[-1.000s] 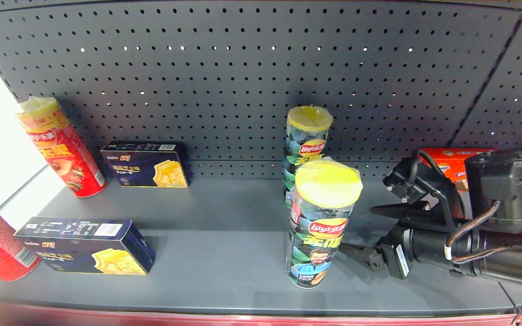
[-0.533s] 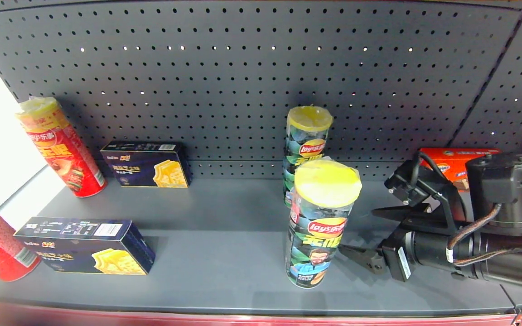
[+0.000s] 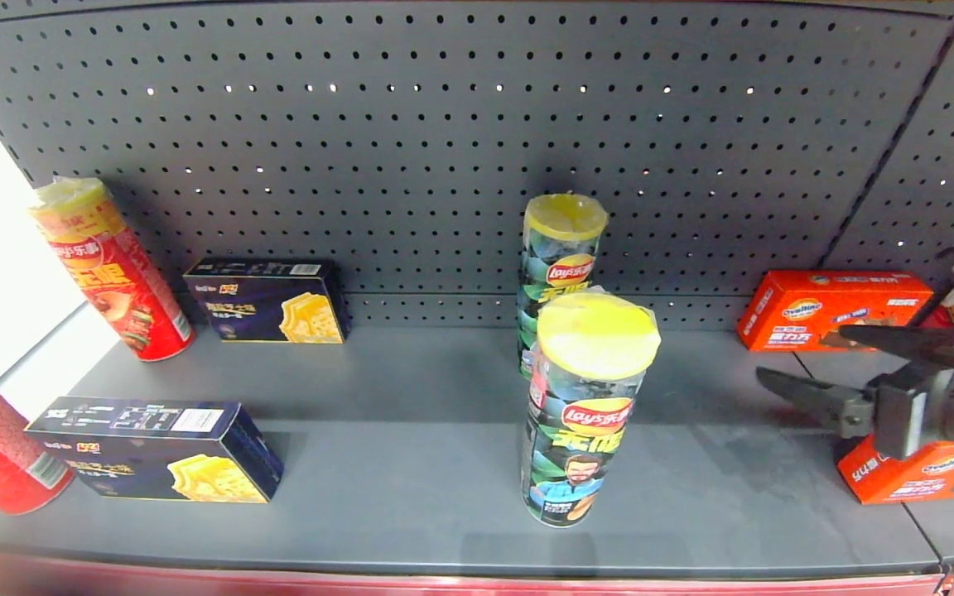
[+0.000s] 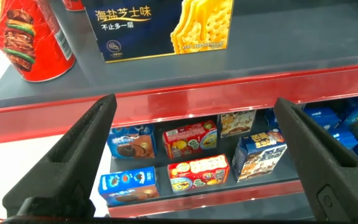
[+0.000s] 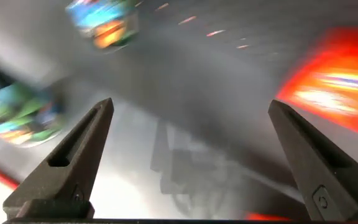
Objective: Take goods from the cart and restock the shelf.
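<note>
I'm seeing my right claw [image 3: 804,356] hanging wide open, gripping nothing, over the shelf [image 3: 411,463]. At its nine o'clock the front green chip can [image 3: 585,406] is standing upright, well apart. Orange box [image 3: 833,308] is sitting at twelve o'clock. Left claw [image 4: 194,102] is also gaping, empty.

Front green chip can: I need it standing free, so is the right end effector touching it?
Apart. The head view shows bare shelf between the front green chip can and the open right end effector.
</note>
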